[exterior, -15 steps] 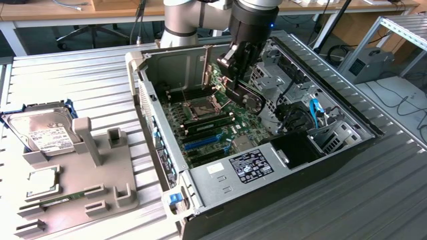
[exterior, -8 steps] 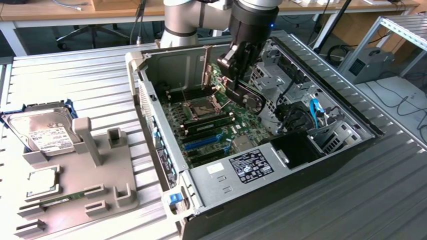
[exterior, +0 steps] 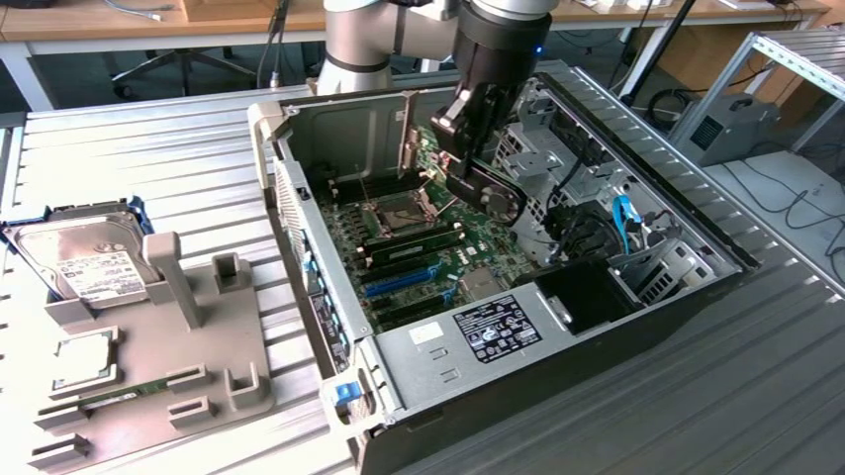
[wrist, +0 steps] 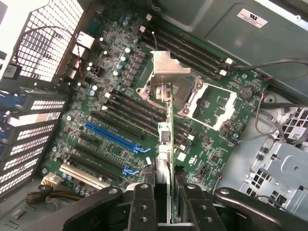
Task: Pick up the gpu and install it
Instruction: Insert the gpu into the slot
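1. The gpu (exterior: 492,198) (wrist: 169,144) hangs inside the open computer case (exterior: 436,366). From the wrist I see it edge-on, and its dark fan face shows in the exterior view.
2. My fingers (wrist: 144,204) are clamped on the card, one against each flat face, near the middle of its upper long edge.
3. Beneath the card lies the green motherboard (wrist: 120,96). The card's edge runs at an angle across the black slots, and its far end points toward the open CPU socket (wrist: 211,103). I cannot tell whether card and board touch.
4. A blue slot (wrist: 110,137) lies near the card but apart from it, on the side toward the case's perforated wall.
5. The arm (exterior: 396,40) reaches down into the case from above.
6. The case lies on its side on the ribbed metal worktop (exterior: 158,148).
7. At the exterior view's left, well apart from the case, a grey holder (exterior: 198,366) carries a silver hard drive (exterior: 86,262) with a white label, a processor chip (exterior: 82,358) and a thin green memory stick (exterior: 126,394).
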You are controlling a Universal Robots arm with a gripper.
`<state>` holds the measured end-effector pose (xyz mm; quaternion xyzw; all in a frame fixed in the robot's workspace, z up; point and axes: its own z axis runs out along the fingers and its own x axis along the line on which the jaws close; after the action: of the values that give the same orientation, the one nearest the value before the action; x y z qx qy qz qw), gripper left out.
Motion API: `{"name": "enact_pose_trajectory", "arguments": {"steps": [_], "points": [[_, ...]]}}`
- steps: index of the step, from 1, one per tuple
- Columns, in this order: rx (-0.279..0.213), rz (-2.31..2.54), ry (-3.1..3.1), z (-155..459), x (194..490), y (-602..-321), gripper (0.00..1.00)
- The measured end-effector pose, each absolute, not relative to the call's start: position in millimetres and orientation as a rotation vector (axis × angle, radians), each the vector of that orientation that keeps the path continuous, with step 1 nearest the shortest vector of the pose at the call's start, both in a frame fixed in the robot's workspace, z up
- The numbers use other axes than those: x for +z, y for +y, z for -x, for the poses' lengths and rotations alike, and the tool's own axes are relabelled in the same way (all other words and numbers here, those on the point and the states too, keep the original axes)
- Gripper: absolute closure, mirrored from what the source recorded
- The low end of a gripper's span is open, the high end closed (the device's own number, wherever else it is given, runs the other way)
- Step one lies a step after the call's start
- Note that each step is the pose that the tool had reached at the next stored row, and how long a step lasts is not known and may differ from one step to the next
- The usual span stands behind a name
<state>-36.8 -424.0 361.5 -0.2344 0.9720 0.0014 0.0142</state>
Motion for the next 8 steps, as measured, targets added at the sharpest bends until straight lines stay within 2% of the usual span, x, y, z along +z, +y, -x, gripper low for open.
{"name": "enact_pose_trajectory", "arguments": {"steps": [8], "points": [[0.005, 0.755, 3.02, 36.8, 361.4, -424.0, 0.74]]}}
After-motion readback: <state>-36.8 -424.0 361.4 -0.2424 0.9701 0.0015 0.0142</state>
